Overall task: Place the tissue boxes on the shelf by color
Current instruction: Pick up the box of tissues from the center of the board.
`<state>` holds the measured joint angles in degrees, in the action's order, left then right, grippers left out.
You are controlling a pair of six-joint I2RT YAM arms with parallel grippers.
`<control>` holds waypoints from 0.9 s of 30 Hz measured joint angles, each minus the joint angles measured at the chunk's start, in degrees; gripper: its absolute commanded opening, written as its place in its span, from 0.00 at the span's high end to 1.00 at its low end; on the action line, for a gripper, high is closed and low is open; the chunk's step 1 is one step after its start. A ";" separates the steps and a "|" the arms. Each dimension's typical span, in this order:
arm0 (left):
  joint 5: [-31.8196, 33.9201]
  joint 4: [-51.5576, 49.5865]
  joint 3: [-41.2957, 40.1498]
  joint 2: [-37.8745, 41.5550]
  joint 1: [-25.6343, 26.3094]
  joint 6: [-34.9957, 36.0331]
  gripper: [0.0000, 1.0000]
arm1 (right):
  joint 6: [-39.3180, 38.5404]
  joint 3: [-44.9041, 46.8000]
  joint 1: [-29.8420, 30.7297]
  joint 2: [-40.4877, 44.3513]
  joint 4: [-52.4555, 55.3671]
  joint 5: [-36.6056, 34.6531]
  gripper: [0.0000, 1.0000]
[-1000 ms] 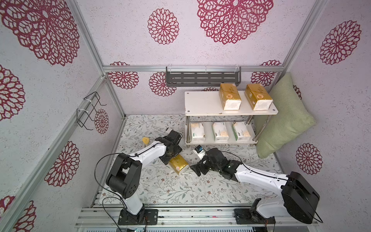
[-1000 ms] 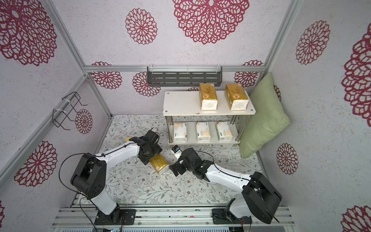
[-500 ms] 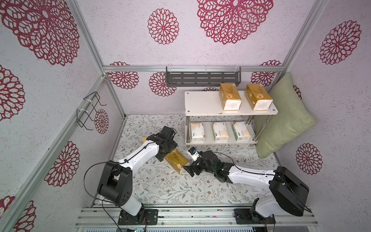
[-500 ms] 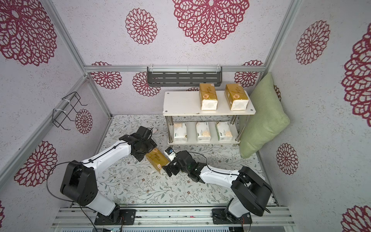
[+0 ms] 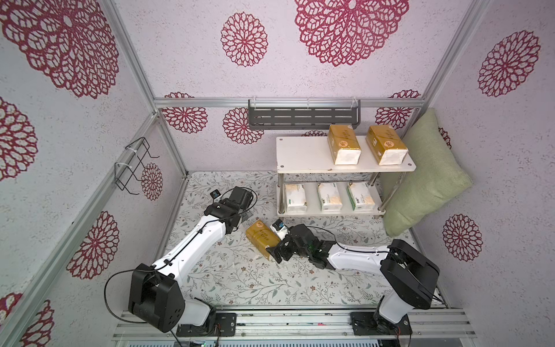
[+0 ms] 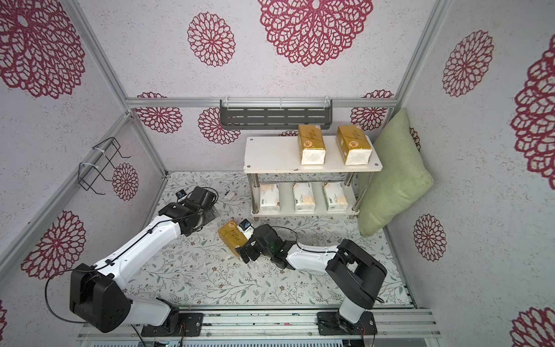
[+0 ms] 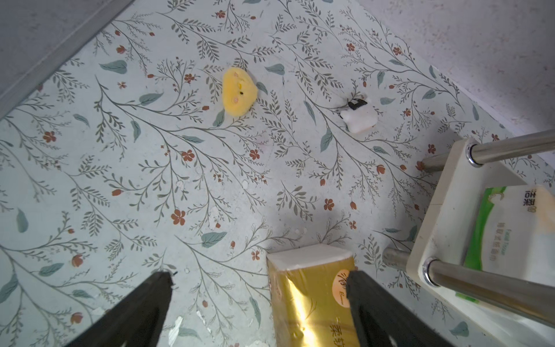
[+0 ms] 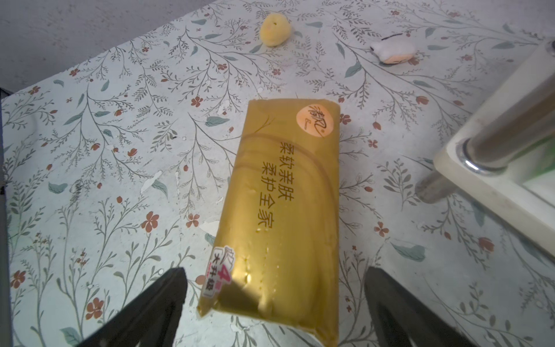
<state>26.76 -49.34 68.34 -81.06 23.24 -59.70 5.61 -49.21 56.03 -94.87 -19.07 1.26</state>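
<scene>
Right jaws: spread wide, empty, fingers either side of near end of gold tissue pack. Pack's long axis runs straight away from jaws, near-right to far-left on table. Right arm better placed, likely grip across short width. Left jaws: also released, empty, by pack's far white end, contact unclear. Pack lies near-left of shelf. Top board holds two gold packs at right, left part bare.

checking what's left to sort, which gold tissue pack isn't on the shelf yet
The gold pack on the floor; the other two sit on top of the shelf.
</scene>
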 measured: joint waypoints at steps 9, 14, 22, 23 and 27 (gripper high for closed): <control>0.79 0.07 -2.05 0.83 -1.73 1.27 0.01 | 0.35 -1.03 0.46 -3.61 -0.15 -1.25 0.01; 0.74 0.13 -2.45 0.83 -1.81 1.57 0.01 | 0.50 -1.03 0.46 -4.83 -0.46 -1.55 0.01; 0.57 0.20 -2.51 0.83 -1.81 1.64 0.01 | 0.96 -1.03 0.50 -6.73 -1.92 -1.51 0.01; 0.55 0.20 -2.51 0.83 -1.81 1.64 0.01 | 0.96 -1.03 0.52 -6.88 -2.21 -1.46 0.01; 0.52 0.22 -2.51 0.83 -1.81 1.64 0.01 | 0.96 -1.03 0.52 -7.98 -3.61 -1.25 0.01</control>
<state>27.29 -49.12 65.82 -80.23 21.43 -58.06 6.57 -50.24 56.55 -102.85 -22.68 0.01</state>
